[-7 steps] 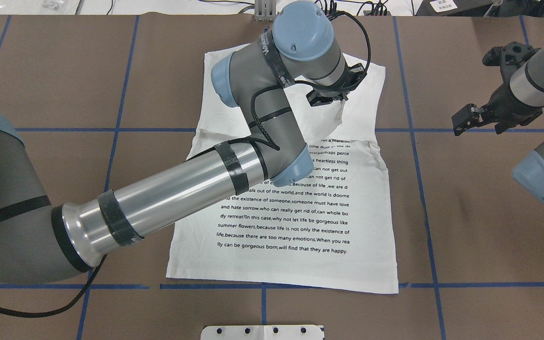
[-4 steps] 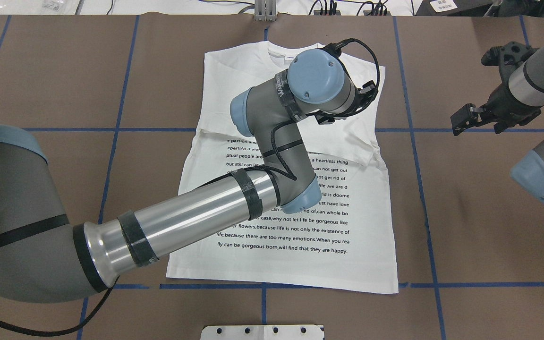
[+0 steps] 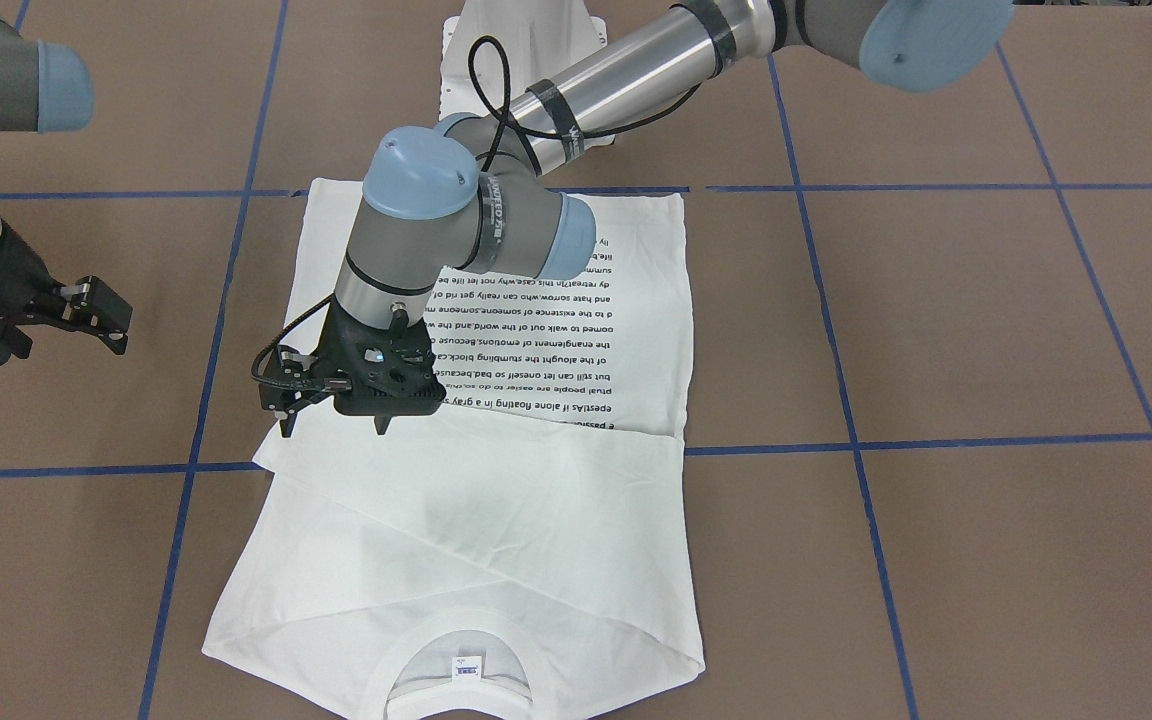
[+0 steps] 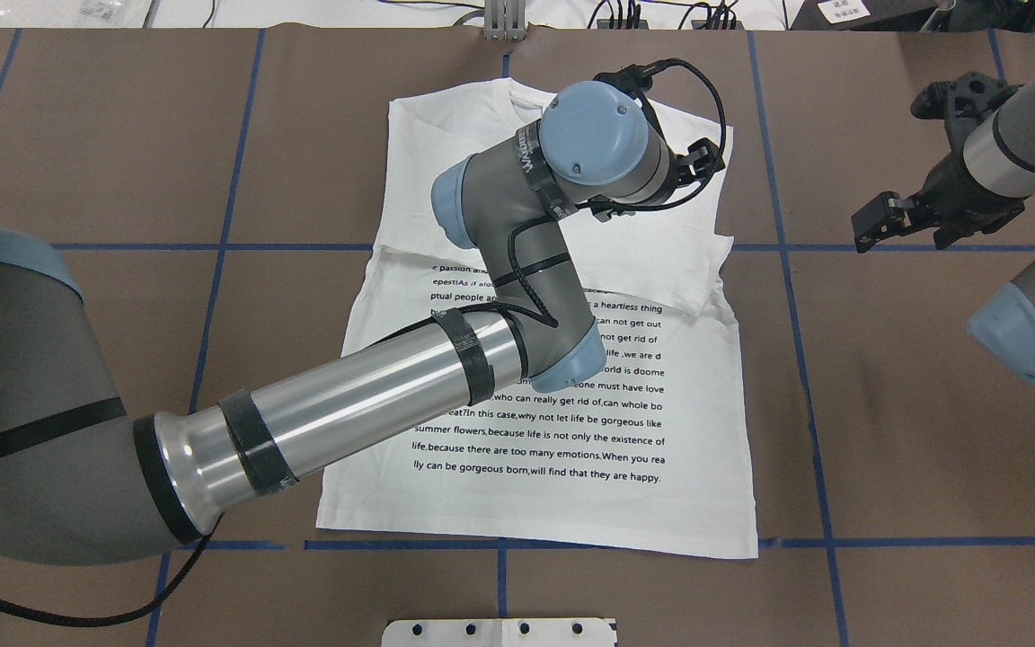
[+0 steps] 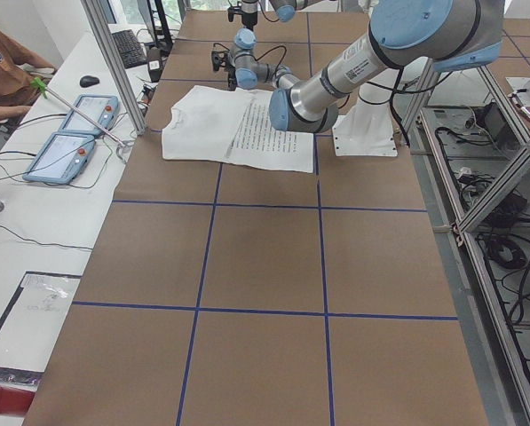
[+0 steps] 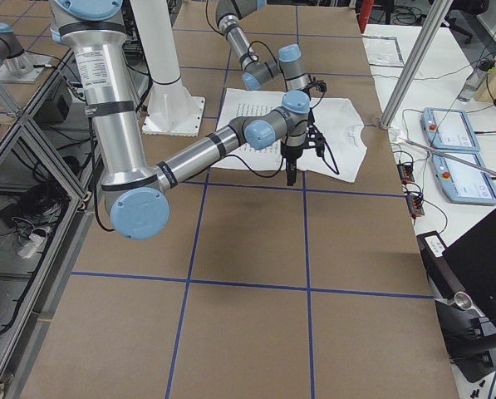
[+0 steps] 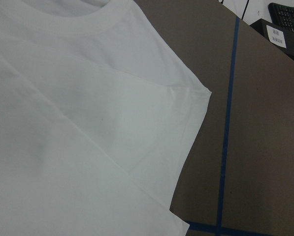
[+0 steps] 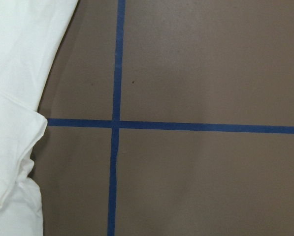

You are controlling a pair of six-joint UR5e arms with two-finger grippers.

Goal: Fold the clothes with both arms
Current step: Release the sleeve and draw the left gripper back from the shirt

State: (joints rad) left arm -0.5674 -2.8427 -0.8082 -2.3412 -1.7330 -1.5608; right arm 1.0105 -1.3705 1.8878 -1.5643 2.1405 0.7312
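Left pincer (image 3: 333,428): released. Its two fingers are spread with nothing between them, pointing down over the cloth.
Shirt (image 3: 496,520): white, lying flat on the desk directly under the left pincer, printed side up.
Sleeves: both are folded inward across the chest. The folded edge on the robot's right side lies just below the left pincer's tips.
Printed text (image 3: 536,340): black lines that begin right beside the left pincer and run from it toward the robot, ending short of the hem.
Collar (image 3: 456,640): ribbed and round, well beyond the left pincer on the side away from the robot. A small neck label (image 3: 467,667) sits inside it.
Left arm (image 4: 365,404): crosses the printed part of the shirt from the robot's left, and its wrist hides the pincer from above.
Right pincer (image 4: 906,229): released and empty, fingers apart. It hangs over bare desk off the shirt's side, well apart from the left pincer.
Shirt edge (image 8: 14,73): seen from the right wrist, it lies near the right pincer on the side toward the left pincer.
Desk (image 4: 931,404): brown, marked with blue tape lines (image 4: 787,270). Two of the lines cross under the right pincer.
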